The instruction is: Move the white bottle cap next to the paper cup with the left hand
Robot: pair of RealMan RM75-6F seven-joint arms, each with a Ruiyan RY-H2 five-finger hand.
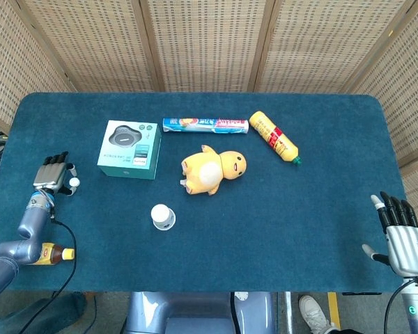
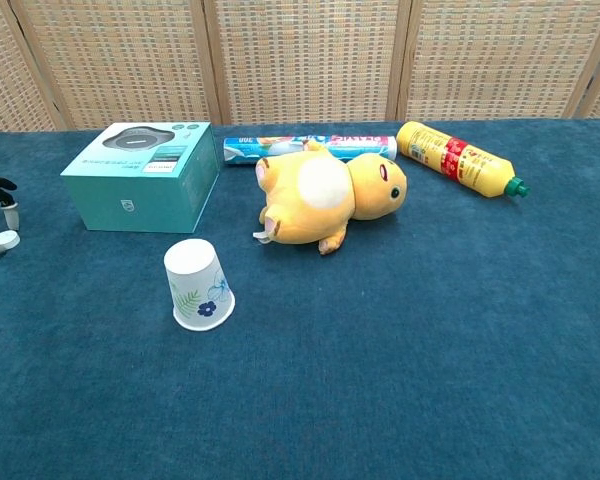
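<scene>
The white bottle cap (image 1: 74,182) lies on the blue cloth near the table's left edge, also visible in the chest view (image 2: 6,239). My left hand (image 1: 52,175) is right beside it, fingers stretched out and close together, thumb close to the cap; no grip on it shows. In the chest view only its fingertips (image 2: 0,190) appear at the left border, just above the cap. The paper cup (image 1: 163,216) stands upside down near the table's middle front, white with a blue flower print (image 2: 199,285). My right hand (image 1: 402,238) hovers at the front right corner, fingers spread and holding nothing.
A teal box (image 1: 129,149) stands between the cap and the table's middle. A yellow plush toy (image 1: 212,170), a wrapped roll (image 1: 205,125) and a yellow bottle (image 1: 273,136) lie further back. A small amber bottle (image 1: 50,253) sits by my left forearm.
</scene>
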